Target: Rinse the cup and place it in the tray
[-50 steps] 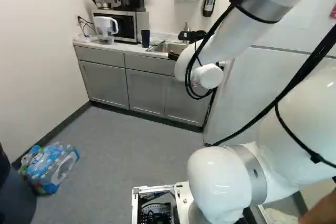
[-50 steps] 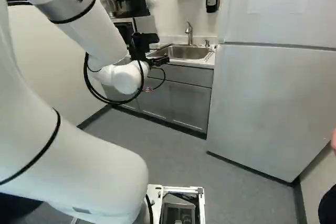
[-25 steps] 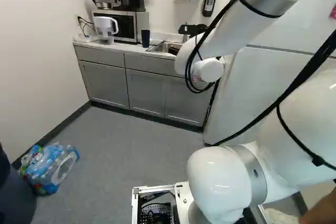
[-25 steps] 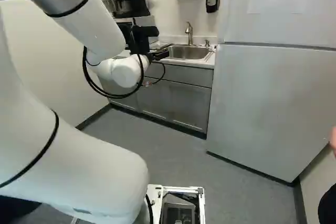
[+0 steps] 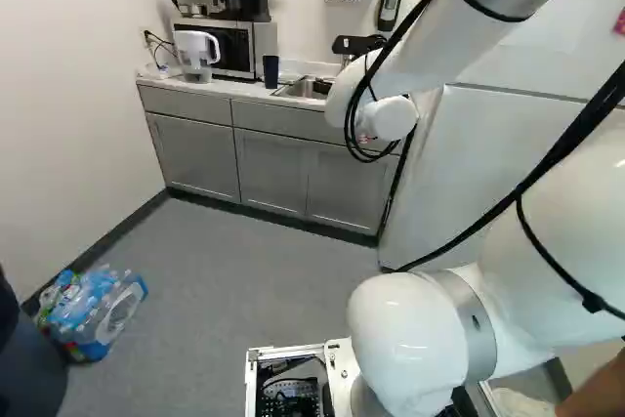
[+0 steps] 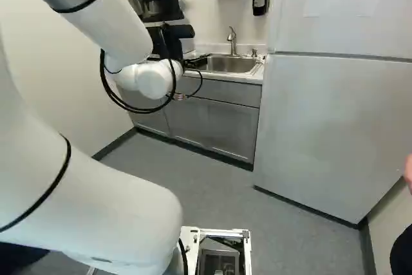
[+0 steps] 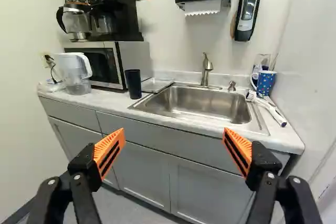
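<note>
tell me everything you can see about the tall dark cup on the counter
The cup is a plain, near-black tumbler without a handle, narrowing slightly toward its base; it looks like plastic. It stands upright on the counter, between the microwave and the flat tray beside the sink. What is inside it, if anything, cannot be made out. The open pincer is not touching it.

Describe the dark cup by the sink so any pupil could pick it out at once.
Find the steel sink, then look along the counter toward the microwave. Beside the tray, on its microwave side, stands the cup, upright. It is tall, dark and plain with no handle showing, unlike the spotted blue mug past the sink's other end.
</note>
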Available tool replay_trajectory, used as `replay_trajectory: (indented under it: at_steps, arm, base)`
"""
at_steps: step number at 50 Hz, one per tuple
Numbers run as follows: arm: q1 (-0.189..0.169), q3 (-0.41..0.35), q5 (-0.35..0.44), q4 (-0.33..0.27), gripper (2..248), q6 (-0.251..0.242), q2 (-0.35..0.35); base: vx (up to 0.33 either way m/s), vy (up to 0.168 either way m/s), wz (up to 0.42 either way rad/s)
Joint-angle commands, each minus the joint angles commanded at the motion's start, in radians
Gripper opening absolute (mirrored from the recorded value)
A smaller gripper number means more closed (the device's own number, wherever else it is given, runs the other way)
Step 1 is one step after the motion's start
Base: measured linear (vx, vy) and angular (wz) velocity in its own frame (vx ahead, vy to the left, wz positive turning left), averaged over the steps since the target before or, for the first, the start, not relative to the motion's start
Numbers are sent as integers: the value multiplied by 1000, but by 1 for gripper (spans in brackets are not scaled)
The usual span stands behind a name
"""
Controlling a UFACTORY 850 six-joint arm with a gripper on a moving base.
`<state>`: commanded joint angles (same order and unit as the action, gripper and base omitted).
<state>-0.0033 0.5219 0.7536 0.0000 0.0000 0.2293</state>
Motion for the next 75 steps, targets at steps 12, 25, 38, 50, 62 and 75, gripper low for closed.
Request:
replay_trajectory:
  at_steps: [12, 25, 38, 50, 62, 75]
  arm:
    - [0, 25, -34, 0, 247, 0, 2]
    - [0, 51, -69, 0, 247, 0, 4]
    - [0, 78, -104, 0, 247, 0, 5]
    - [0, 102, -129, 0, 247, 0, 7]
    - [0, 126, -148, 0, 247, 0, 8]
    - [0, 153, -167, 0, 247, 0, 9]
  base:
    - [0, 0, 0]
    - [0, 0, 0]
    - [0, 0, 0]
    - [0, 0, 0]
    - [0, 0, 0]
    - [0, 0, 0]
